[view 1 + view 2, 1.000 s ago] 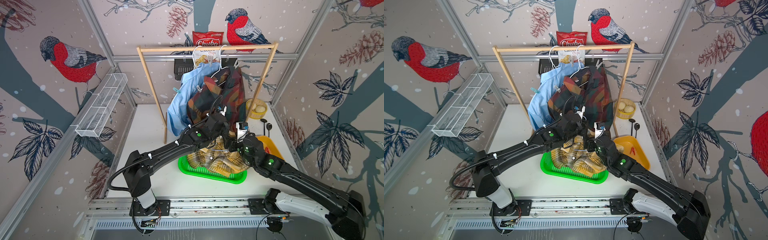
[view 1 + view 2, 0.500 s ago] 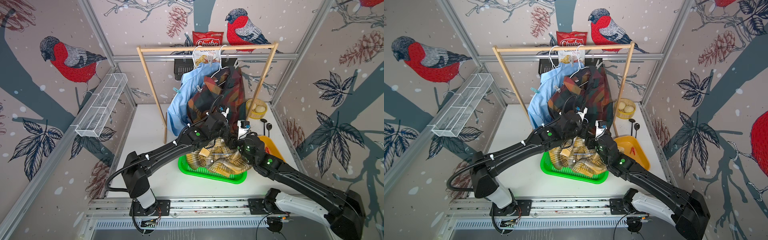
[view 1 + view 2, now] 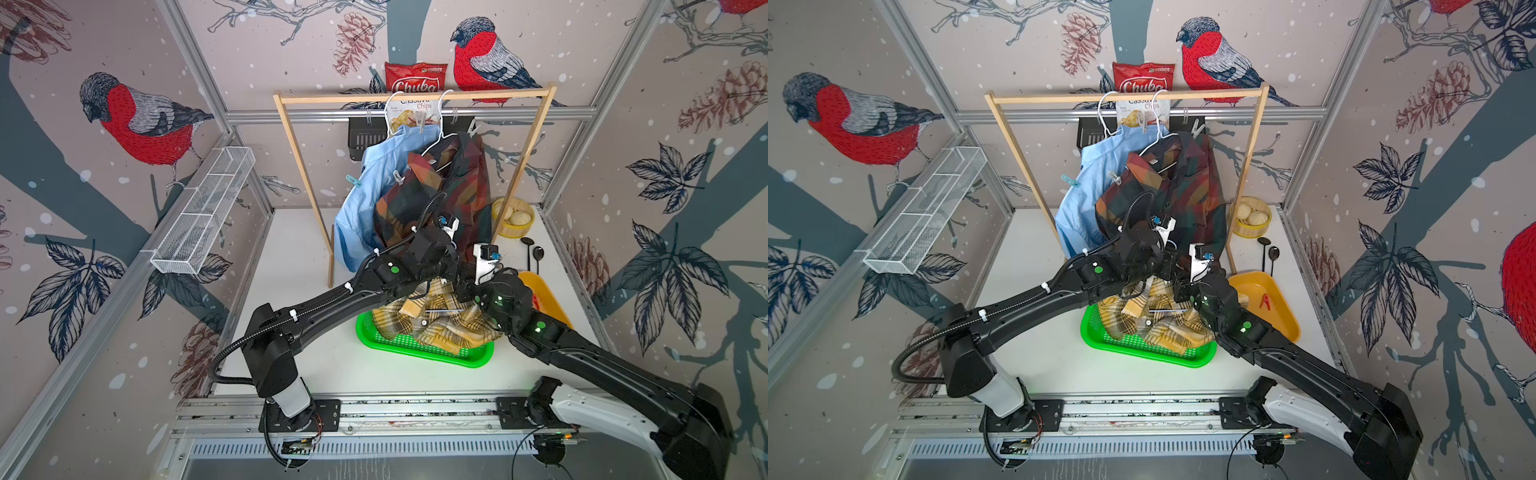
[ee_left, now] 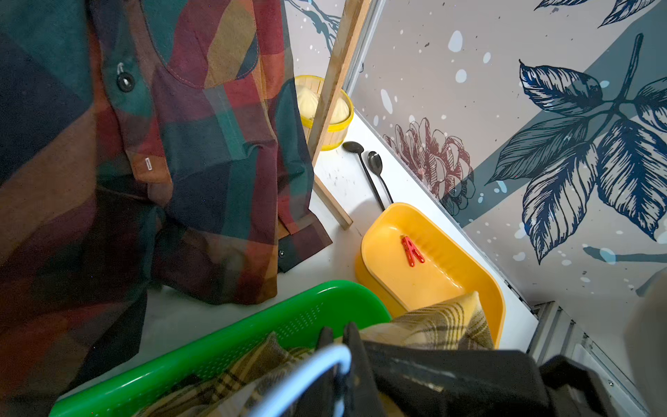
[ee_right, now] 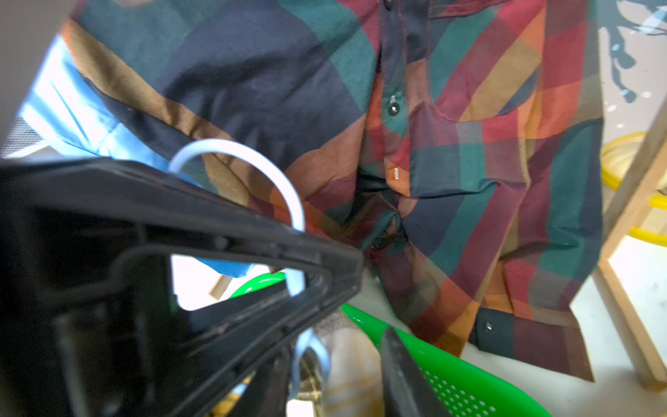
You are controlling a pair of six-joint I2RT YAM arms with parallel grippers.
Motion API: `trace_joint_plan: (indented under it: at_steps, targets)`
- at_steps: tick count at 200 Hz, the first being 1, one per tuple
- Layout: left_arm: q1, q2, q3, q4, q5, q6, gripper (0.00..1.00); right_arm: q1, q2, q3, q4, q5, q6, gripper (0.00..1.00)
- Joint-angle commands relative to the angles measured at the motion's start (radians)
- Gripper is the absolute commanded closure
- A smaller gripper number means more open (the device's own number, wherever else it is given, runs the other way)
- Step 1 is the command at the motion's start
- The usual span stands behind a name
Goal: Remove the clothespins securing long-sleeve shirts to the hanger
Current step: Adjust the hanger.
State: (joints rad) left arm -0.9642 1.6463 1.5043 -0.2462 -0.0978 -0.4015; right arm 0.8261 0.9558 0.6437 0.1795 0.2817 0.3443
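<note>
Your left gripper (image 4: pixel 337 334) clamping white hanger hook (image 4: pixel 317 364) above yellow plaid shirt (image 4: pixel 433 325) in green basket (image 4: pixel 252 325). Right gripper (image 3: pixel 1181 291): jaws partly open; you cannot tell whether they are moving. Red clothespin (image 4: pixel 411 251) lying in yellow tray (image 4: pixel 379 224).

**Item 1: black jointed left arm** (image 3: pixel 324 303). I see it rising from its near-side base and stretched forward toward the centre. A corrugated cable loops alongside it, and a green lamp is lit near the wrist.

**Item 2: left gripper** (image 4: pixel 337 334), black, two parallel fingers. The fingers are pressed together, pinching a thin white wire hanger hook (image 5: pixel 227 144).

**Item 3: black right arm** (image 3: pixel 602 361) with a white shoulder shell. It reaches forward and inward, its wrist close beside the left wrist at centre. Two green lamps are lit.

**Item 4: right gripper** (image 5: pixel 339 357). It sits beneath its white wrist camera (image 3: pixel 484 259). My right wrist view shows one dark finger (image 5: pixel 399 364) clearly. The jaws are partly open; I cannot judge whether they are moving.
</note>
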Motion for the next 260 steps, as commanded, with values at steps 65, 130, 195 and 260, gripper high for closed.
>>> trace_joint_plan:
  at_steps: [65, 130, 195, 260]
  targets:
    - [0.001, -0.006, -0.002, -0.009, 0.005, 0.007, 0.94, -0.001, 0.014, -0.002, 0.042, -0.024, -0.004, 0.87]
    - [0.023, -0.054, 0.009, -0.027, -0.018, 0.041, 0.47, -0.005, -0.01, -0.034, 0.032, -0.025, -0.004, 0.91]
    - [0.133, -0.306, -0.237, 0.033, -0.003, 0.003, 0.4, -0.026, -0.024, -0.05, 0.037, -0.083, -0.023, 0.92]
    - [0.271, -0.379, -0.432, 0.086, 0.027, -0.084, 0.43, -0.054, -0.057, -0.032, 0.003, -0.196, -0.062, 0.94]
